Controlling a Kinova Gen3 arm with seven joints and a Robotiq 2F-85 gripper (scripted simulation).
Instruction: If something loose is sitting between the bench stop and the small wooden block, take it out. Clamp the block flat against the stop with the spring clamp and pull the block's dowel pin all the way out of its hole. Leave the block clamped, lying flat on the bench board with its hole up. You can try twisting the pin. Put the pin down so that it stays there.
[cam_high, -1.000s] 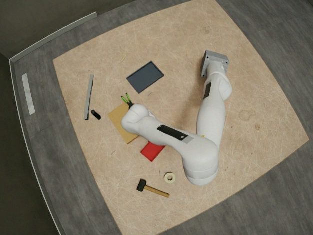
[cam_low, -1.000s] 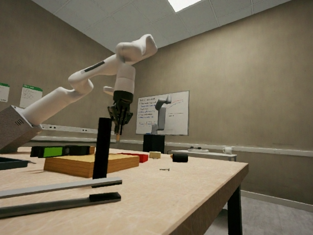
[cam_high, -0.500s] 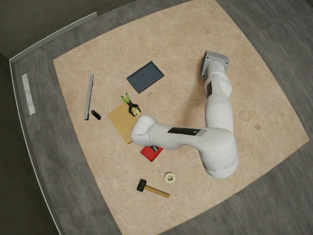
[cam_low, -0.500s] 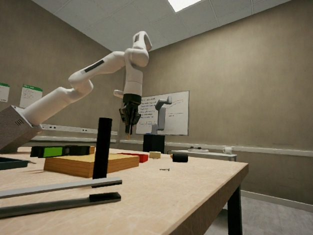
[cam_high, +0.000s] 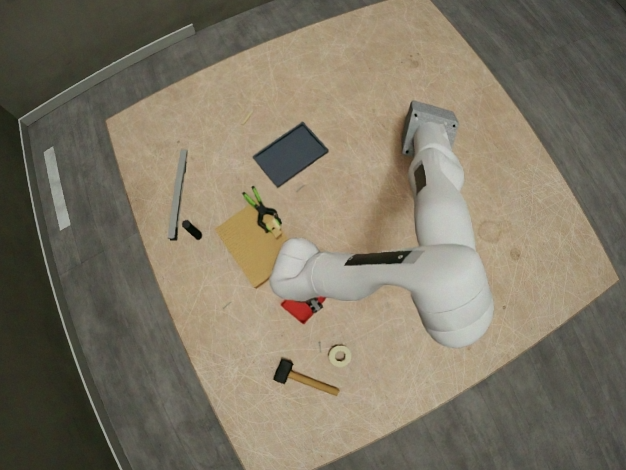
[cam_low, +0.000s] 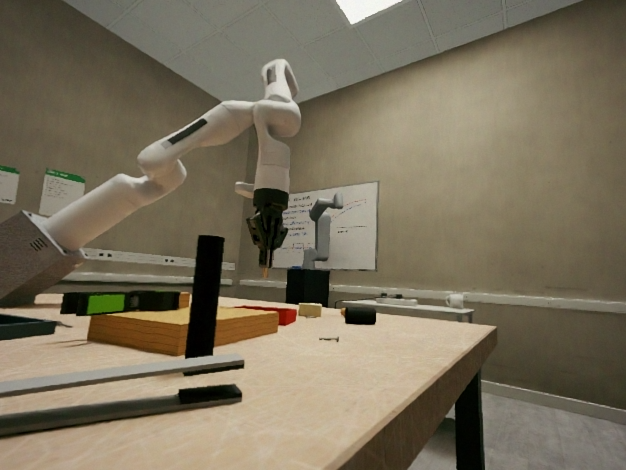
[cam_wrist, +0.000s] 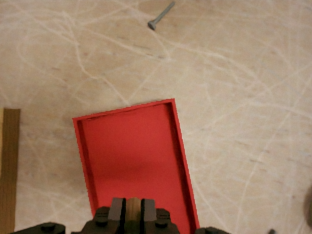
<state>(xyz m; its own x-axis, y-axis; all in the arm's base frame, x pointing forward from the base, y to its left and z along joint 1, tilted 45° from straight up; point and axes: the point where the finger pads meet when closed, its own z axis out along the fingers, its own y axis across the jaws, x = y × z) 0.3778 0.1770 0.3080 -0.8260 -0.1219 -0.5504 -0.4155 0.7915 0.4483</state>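
Note:
My gripper (cam_low: 265, 262) (cam_wrist: 133, 217) is shut on the wooden dowel pin (cam_low: 264, 273) (cam_wrist: 133, 204), which points down from the fingertips. It hangs high above the table, with the red tray (cam_high: 297, 309) (cam_low: 288, 316) (cam_wrist: 132, 150) below in the wrist view. The spring clamp (cam_high: 261, 208) (cam_low: 132, 301), black with green handles, lies at one edge of the bench board (cam_high: 242, 245) (cam_low: 227, 324) (cam_wrist: 9, 175). Its jaws are around the small wooden block and stop, which are hard to tell apart here. The block's hole and the gap against the stop cannot be made out.
A dark tray (cam_high: 290, 154) (cam_low: 25, 327) lies beyond the clamp handles. A black cylinder (cam_high: 192, 229) (cam_low: 204, 298) stands near a long grey bar (cam_high: 177, 194). A mallet (cam_high: 310, 381) and tape roll (cam_high: 332, 356) lie beyond the red tray. A screw (cam_wrist: 160, 16) lies near that tray.

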